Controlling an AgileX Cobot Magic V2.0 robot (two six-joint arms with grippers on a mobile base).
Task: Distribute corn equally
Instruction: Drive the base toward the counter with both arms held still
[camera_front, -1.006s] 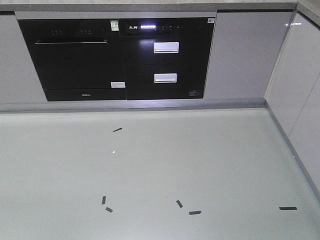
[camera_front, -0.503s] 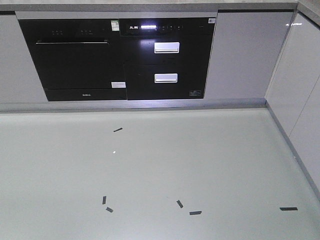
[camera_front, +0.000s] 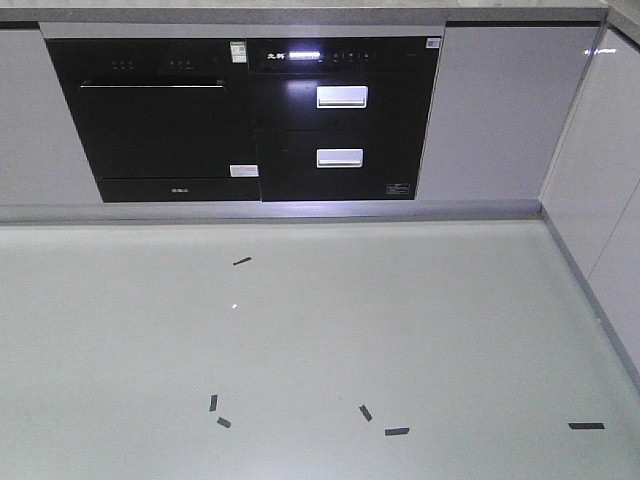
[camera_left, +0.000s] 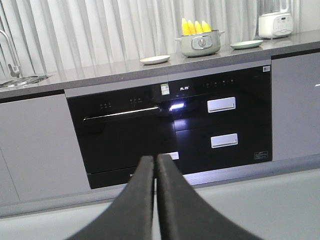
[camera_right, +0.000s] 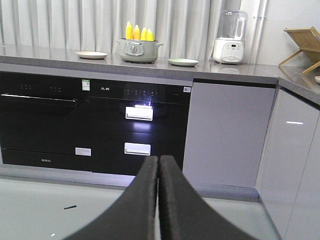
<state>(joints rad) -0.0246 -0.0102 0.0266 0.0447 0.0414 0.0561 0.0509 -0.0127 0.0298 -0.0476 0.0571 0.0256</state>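
Oven front (camera_left: 125, 140) glossy black; countertop (camera_left: 100, 72) matt grey; left pincer (camera_left: 156, 158) matt black.

Pale grey glossy floor (camera_front: 420, 320) is stretching out wide, with short black tape strips (camera_front: 397, 432) dotting it. Behind it, a black glass-fronted built-in appliance bank (camera_front: 240, 120) is sitting between glossy grey cabinet doors (camera_front: 490, 110) — its white display light (camera_front: 303, 55) is glowing and reflecting off the grey plinth (camera_front: 300, 210) below. Up top, a grey stone countertop (camera_right: 250, 75) is running beneath white pleated curtains (camera_left: 100, 30) — they're hanging bright.
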